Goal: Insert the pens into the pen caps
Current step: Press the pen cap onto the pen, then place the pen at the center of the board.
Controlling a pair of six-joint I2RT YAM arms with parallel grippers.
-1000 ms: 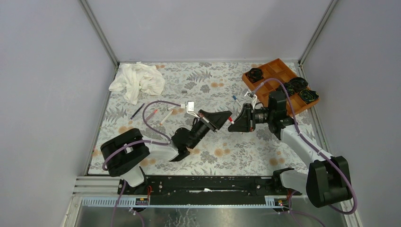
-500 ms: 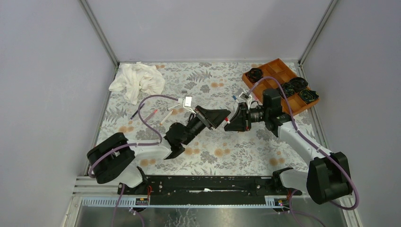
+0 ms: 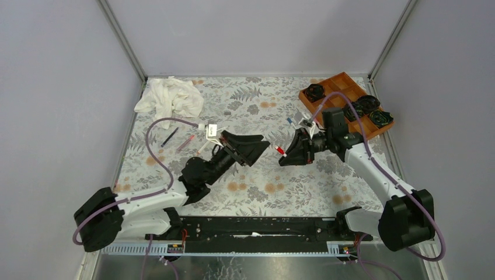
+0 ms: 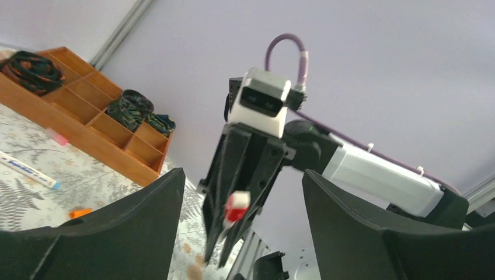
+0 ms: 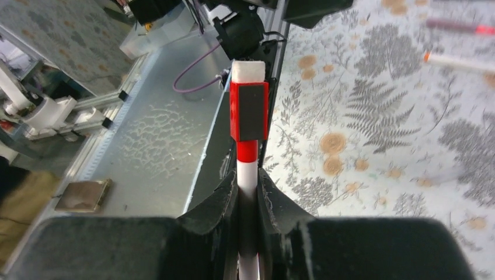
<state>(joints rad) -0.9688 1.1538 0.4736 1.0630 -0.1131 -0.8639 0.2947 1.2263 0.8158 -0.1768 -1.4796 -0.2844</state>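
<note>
**A:** What do the jaws of the right gripper [image 3: 283, 154] hold?

**B:** They are closed on a white pen [image 5: 247, 172]. A red cap [image 5: 249, 111] sits on the free end of it. The pen is in the air above the middle of the worktop [image 3: 257, 192], and in the top view its capped end points between 10 and 11 o'clock.

**A:** And the left gripper [image 3: 260, 153]?

**B:** Its jaws stand wide open, with nothing between them. It is at 9 o'clock from the red cap, near it but apart.

**A:** Where do the other pens lie?

**B:** A dark pen [image 3: 169, 137] and a pinkish pen [image 3: 187, 141] lie on the worktop at 9 o'clock from the left gripper. A pen with a blue end [image 3: 290, 121] lies at 12 o'clock from the right gripper, near the wooden tray [image 3: 344, 87]. The left wrist view also shows a pink cap [image 4: 58, 139] and an orange cap [image 4: 80, 213] on the worktop.
</note>
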